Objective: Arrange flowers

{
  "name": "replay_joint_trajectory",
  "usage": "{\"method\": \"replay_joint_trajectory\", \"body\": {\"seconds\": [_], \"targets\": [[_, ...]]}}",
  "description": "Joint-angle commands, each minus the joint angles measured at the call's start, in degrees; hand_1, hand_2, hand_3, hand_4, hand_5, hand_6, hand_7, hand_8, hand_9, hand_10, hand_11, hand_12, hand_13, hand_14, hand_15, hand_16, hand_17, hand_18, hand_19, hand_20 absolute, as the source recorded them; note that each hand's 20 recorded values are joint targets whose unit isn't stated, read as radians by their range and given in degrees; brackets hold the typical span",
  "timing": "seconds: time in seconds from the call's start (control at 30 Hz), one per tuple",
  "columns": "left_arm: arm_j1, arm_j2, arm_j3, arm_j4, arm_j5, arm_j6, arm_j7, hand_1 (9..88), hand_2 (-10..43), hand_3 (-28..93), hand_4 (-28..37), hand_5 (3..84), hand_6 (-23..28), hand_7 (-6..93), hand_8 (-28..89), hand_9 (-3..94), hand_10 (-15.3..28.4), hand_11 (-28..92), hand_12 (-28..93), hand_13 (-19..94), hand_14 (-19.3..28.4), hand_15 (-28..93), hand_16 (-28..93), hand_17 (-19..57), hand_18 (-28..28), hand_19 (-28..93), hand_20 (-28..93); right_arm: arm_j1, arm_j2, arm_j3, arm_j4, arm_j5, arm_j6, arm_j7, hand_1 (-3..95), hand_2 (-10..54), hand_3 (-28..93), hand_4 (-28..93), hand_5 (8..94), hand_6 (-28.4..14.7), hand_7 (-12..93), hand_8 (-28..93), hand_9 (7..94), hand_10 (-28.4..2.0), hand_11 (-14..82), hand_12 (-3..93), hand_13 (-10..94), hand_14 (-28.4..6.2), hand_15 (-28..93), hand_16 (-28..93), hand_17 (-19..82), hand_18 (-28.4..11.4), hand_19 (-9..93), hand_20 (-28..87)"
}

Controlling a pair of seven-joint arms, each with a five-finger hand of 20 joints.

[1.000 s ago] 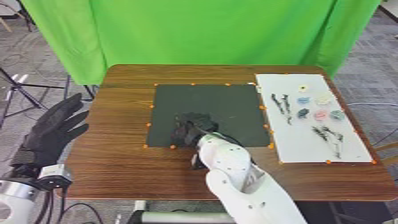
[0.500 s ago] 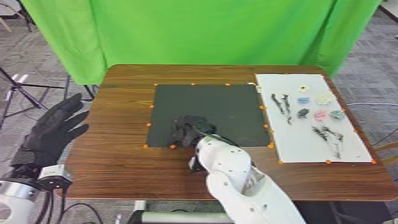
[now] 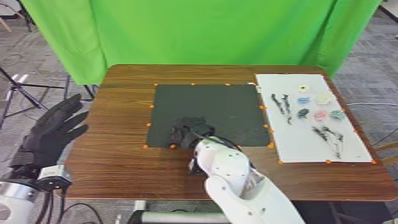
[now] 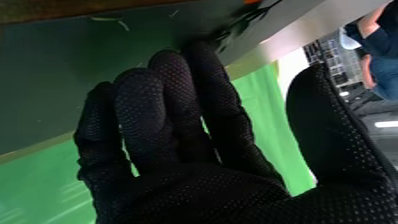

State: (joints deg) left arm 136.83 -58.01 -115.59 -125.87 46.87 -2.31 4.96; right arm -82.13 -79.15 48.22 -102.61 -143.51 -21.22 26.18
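Covering the mat (image 3: 213, 97) around 7 o'clock, the right hand (image 3: 191, 131) has its fingers long and straight and its thumb swung wide, with nothing gripped in it. Whether its palm touches the mat, I cannot tell. The left hand (image 3: 53, 127) waits at 9 o'clock off the table (image 3: 115, 167), fingers straight, probably to leave the right arm room.

On the white sheet (image 3: 302, 152), at the mat's 3 o'clock, lie 6 blooms (image 3: 321, 115), grouped from 12 to 3 o'clock. Thin stems (image 3: 287, 102) lie at 10 to 11 o'clock, and branching stems (image 3: 330, 137) at 5. They seem sorted by kind so each can be picked singly, the mat likely serving as the ground for the arrangement.

In the right wrist view, small bits (image 4: 111, 19) lie on the mat, and a leafy sprig (image 4: 238, 27) shows near the fingertips; its resting surface is unclear. The work looks early; that sprig may need squaring before another piece.
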Motion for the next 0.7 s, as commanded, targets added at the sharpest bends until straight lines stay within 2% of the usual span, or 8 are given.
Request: {"method": "replay_joint_trajectory", "body": {"seconds": [0.03, 0.2, 0.3, 0.4, 0.47, 0.5, 0.63, 0.7], "targets": [[0.73, -0.68, -0.48, -0.36, -0.05, -0.04, -0.31, 23.4, -8.1, 70, -27.5, 18.7, 0.3, 23.2, -12, 16.8, 8.0, 9, 24, 12, 11.3, 17, 8, -10.8, 18.2, 34, 10, -0.52, 0.48, 0.33, 0.36, -1.62, 0.72, -0.13, 10.6, 16.2, 82, -21, 54.5, -9.1, 25, -10, 47.7, -20.2, 54.8, 38.7, 47, -17.1, 82, 28, 13, -23.5, 71, 50], [0.57, -0.84, -0.50, -0.32, -0.01, -0.26, -0.75, 23.5, -8.1, 70, -27.5, 18.7, 0.3, 23.1, -12, 16.8, 8.1, 9, 24, 12, 11.3, 17, 8, -10.8, 18.2, 34, 10, -1.74, 0.91, 0.22, -2.46, -2.02, 2.56, -0.71, 10.5, 16.0, 83, -21, 54.0, -9.1, 25, -10, 47.2, -20.1, 54.9, 38.7, 47, -17.2, 82, 28, 13, -23.6, 71, 50], [0.34, -0.91, -0.42, -0.22, -0.02, -0.25, -0.90, 23.5, -7.9, 70, -27.5, 18.7, 0.3, 23.2, -12, 16.8, 8.1, 9, 24, 12, 11.3, 17, 8, -10.8, 18.2, 34, 10, -2.74, 1.84, 0.06, -4.99, -1.55, 5.84, -2.66, 10.8, 15.5, 84, -20, 49.3, -8.8, 30, -10, 43.7, -20.7, 56.7, 40.5, 44, -17.5, 83, 28, 12, -23.7, 71, 50], [0.38, -0.94, -0.35, -0.19, 0.04, -0.29, -0.74, 23.5, -7.9, 70, -27.4, 18.7, 0.3, 23.2, -12, 16.8, 8.1, 9, 24, 12, 11.3, 17, 8, -10.8, 18.2, 34, 10, -3.69, 3.05, -0.26, -6.81, -1.72, 9.89, -5.75, 12.0, 14.2, 86, -19, 42.7, -6.7, 33, -12, 36.7, -21.5, 59.9, 43.7, 38, -17.9, 84, 28, 11, -23.6, 70, 51], [0.60, -0.93, -0.39, -0.25, -0.06, -0.14, -0.66, 23.5, -7.9, 70, -27.4, 18.7, 0.3, 23.3, -12, 16.8, 8.1, 9, 24, 12, 11.3, 17, 8, -10.8, 18.2, 34, 10, -4.21, 3.43, -0.18, -7.79, -1.03, 10.30, -7.46, 12.8, 13.8, 87, -19, 40.2, -4.5, 36, -14, 32.4, -21.7, 59.3, 44.6, 35, -18.2, 82, 27, 9, -23.3, 69, 51], [0.44, -0.94, -0.43, -0.19, -0.08, -0.22, -0.81, 23.6, -7.8, 69, -27.5, 18.8, 0.3, 23.2, -12, 16.8, 8.1, 9, 24, 12, 11.3, 17, 8, -10.8, 18.2, 34, 10, -4.58, 3.21, 0.43, -8.28, -0.84, 8.83, -8.53, 13.2, 13.6, 87, -19, 39.8, -3.4, 36, -14, 30.7, -21.9, 58.3, 44.6, 32, -18.1, 81, 27, 8, -23.3, 68, 51], [0.40, -1.04, -0.53, -0.19, -0.10, -0.45, -0.80, 23.6, -7.7, 69, -27.5, 18.7, 0.3, 23.3, -12, 16.8, 8.1, 9, 24, 12, 11.3, 17, 8, -10.9, 18.2, 34, 10, -4.86, 2.81, 1.53, -8.49, -0.48, 2.14, -10.83, 13.5, 13.7, 87, -19, 46.8, -1.1, 28, -15, 28.6, -20.7, 47.0, 38.4, 23, -17.6, 75, 23, 2, -23.2, 64, 51], [0.26, -0.89, -0.31, -0.15, -0.07, -0.11, -0.80, 23.6, -7.6, 69, -27.5, 18.7, 0.3, 23.2, -12, 16.8, 8.1, 9, 24, 12, 11.3, 17, 8, -10.9, 18.2, 34, 10, -4.90, 2.20, 2.60, -8.55, -0.81, -3.16, -11.52, 11.9, 14.7, 85, -20, 51.6, -1.7, 23, -13, 29.9, -18.4, 27.2, 30.9, 19, -16.4, 60, 20, -1, -22.3, 63, 50]]}}
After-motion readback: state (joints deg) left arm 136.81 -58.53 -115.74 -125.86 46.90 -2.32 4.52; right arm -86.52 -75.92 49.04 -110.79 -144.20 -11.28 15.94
